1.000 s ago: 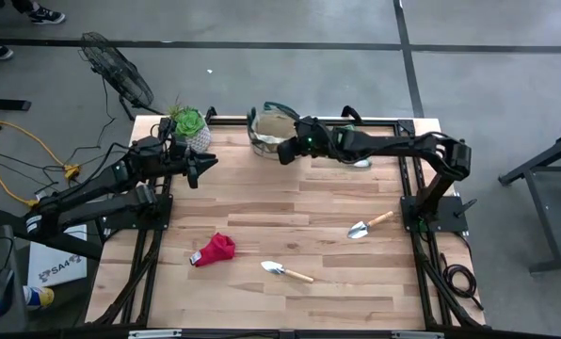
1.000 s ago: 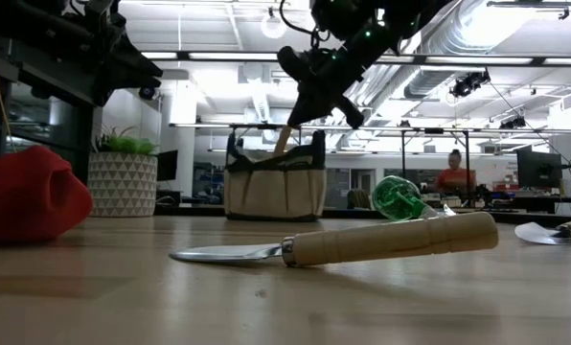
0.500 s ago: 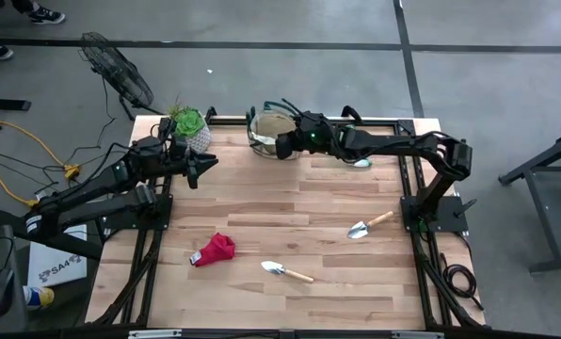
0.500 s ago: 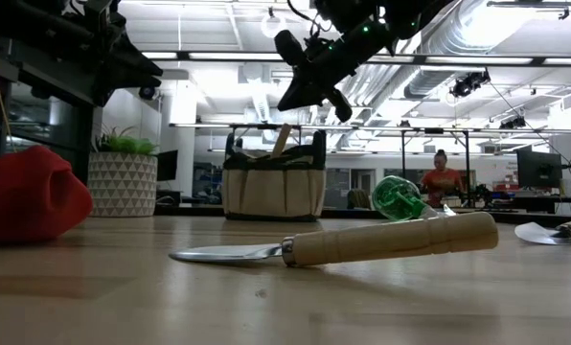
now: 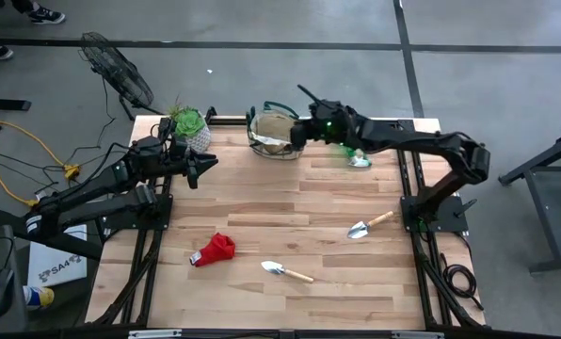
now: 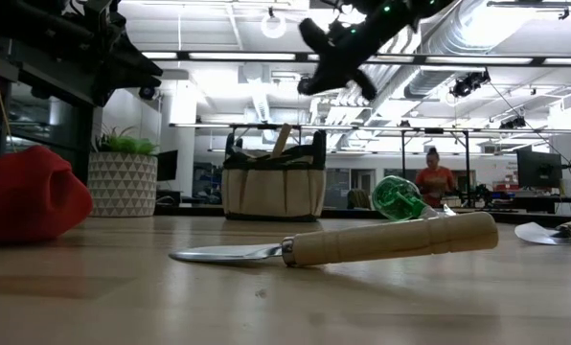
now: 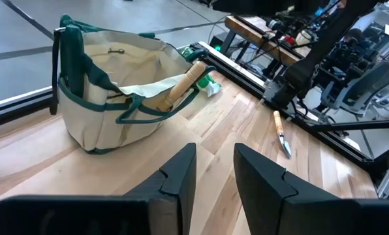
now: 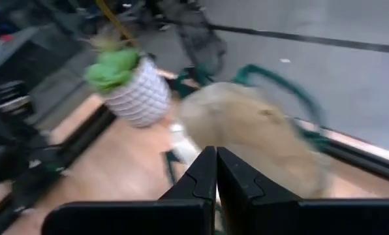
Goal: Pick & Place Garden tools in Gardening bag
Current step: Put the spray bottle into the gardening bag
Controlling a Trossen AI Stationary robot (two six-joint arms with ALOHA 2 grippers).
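While beside bag (image 5: 273, 135), plant pot (image 5: 192, 129).

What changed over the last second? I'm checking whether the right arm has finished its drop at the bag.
The right end effector, shut and empty, has risen and drawn back toward its own side, away from above the gardening bag. A wooden handle already stuck out of the bag. The left end effector, red cloth and both trowels stayed put.

Bright ceiling strips glare in low view; foreground trowel (image 6: 362, 244) soft; right wrist view motion-blurred, seemingly.
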